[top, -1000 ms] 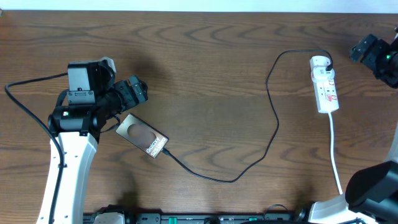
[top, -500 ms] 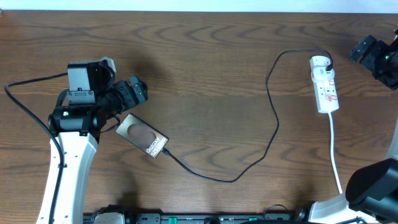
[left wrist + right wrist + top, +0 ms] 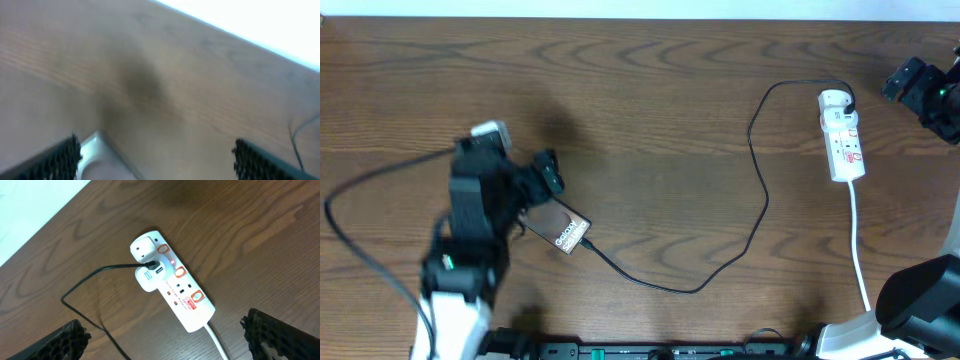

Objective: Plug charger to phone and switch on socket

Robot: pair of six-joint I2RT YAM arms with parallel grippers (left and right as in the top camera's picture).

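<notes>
Table: dark brown wood grain (image 3: 650,120), filling nearly the whole overhead view.
Far edge: a pale, whitish strip (image 3: 640,8) runs beyond it.
Light: soft and even; one blurred shadow (image 3: 560,115) on the wood.

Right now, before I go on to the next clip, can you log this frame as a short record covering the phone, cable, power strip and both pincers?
phone: flat on the table, screen up
cable: runs from the phone's end to the power strip; seems plugged in at both ends
power strip: white, small red light glowing on it
left pincer: open, empty, beside the phone; view blurred
right pincer: open, empty, above the power strip
</notes>
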